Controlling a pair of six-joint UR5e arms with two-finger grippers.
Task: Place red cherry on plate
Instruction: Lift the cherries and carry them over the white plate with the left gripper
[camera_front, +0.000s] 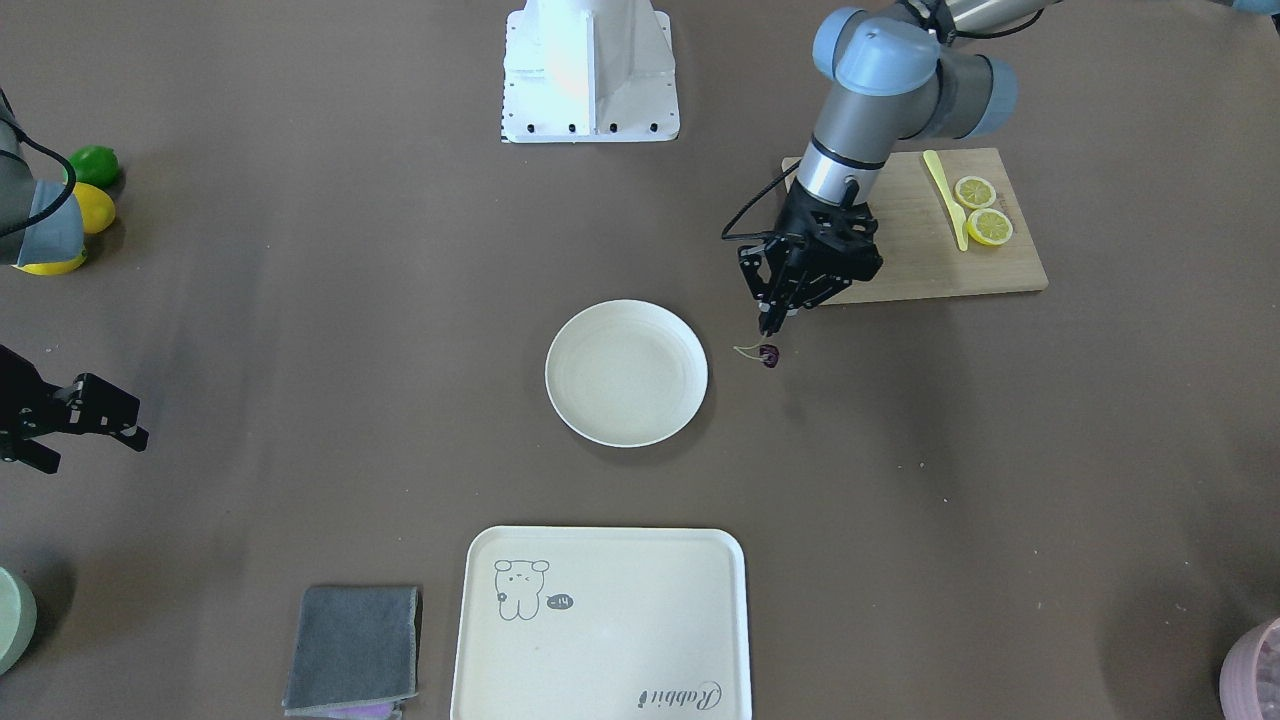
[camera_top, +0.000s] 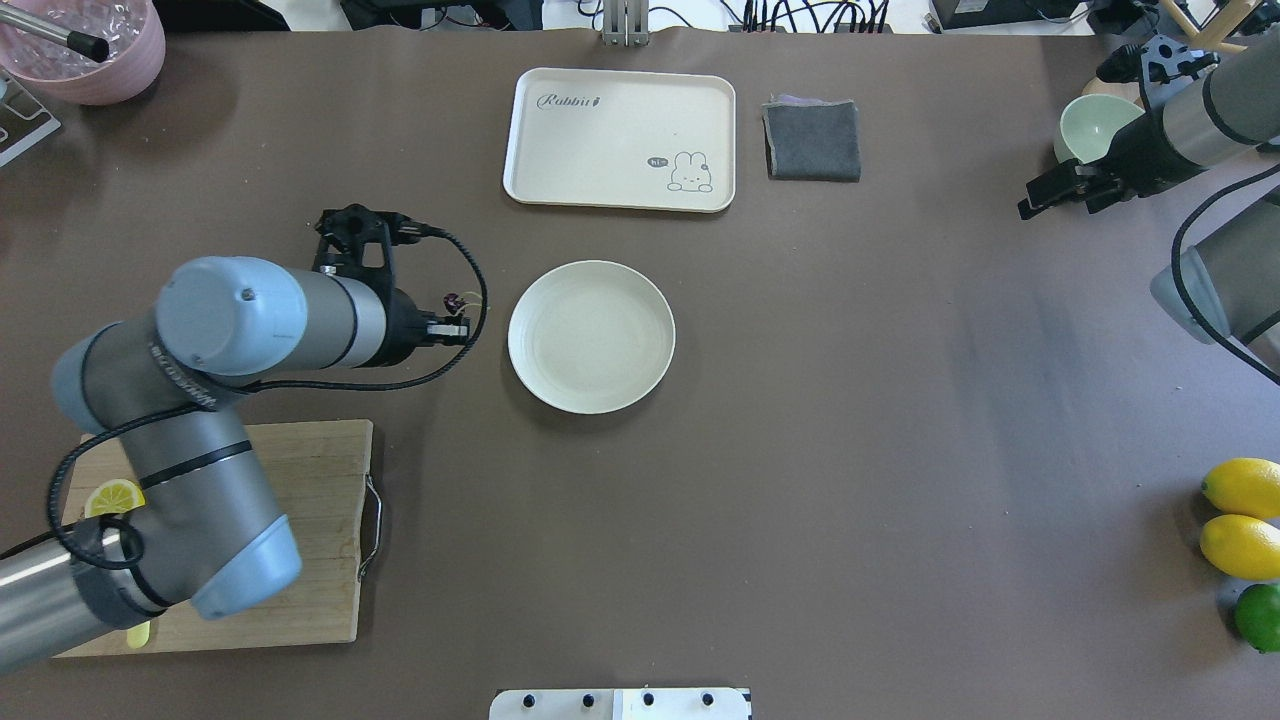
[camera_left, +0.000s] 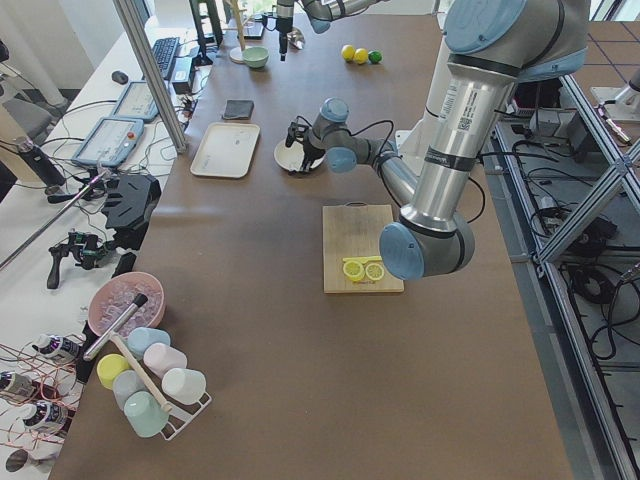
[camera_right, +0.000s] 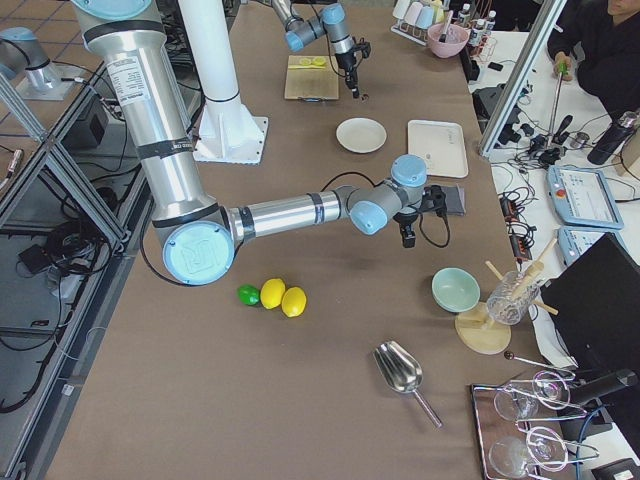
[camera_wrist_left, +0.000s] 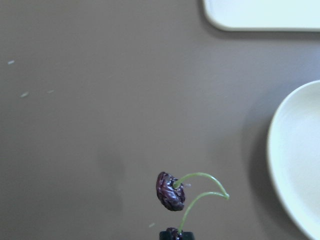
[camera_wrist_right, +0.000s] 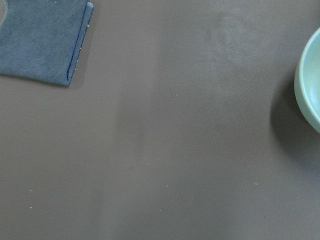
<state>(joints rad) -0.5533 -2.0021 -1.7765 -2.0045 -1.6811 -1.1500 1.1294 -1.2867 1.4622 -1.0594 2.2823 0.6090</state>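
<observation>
Brown matting covered the table (camera_top: 900, 450), taken here from the robot's side. Nearest on the left lay a wooden board (camera_top: 320, 520) with lemon slices (camera_front: 975, 192) and a yellow knife (camera_front: 945, 195); nearest on the right sat two lemons (camera_top: 1245, 487) and a lime (camera_top: 1260, 615). Mid-table stood the plate (camera_top: 590, 375), with nothing on it. Just left of its rim, not touching it, was the cherry (camera_wrist_left: 170, 191), its green stems curving up and over. The left gripper (camera_front: 769, 326) pointed down right over it, fingers pinched together; in the wrist view one stem ran down to the closed tip, so it seemed to be grasping the cherry by the second fruit or that stem. The cherry hung above the mat. Farther off lay the tray (camera_top: 620, 140), with a folded grey cloth (camera_top: 812, 140) to its right. Far right, the right gripper (camera_front: 95, 450) hung with fingers spread and holding nothing, beside a green bowl (camera_top: 1090, 125). A pink bowl (camera_top: 85, 60) sat far left.
</observation>
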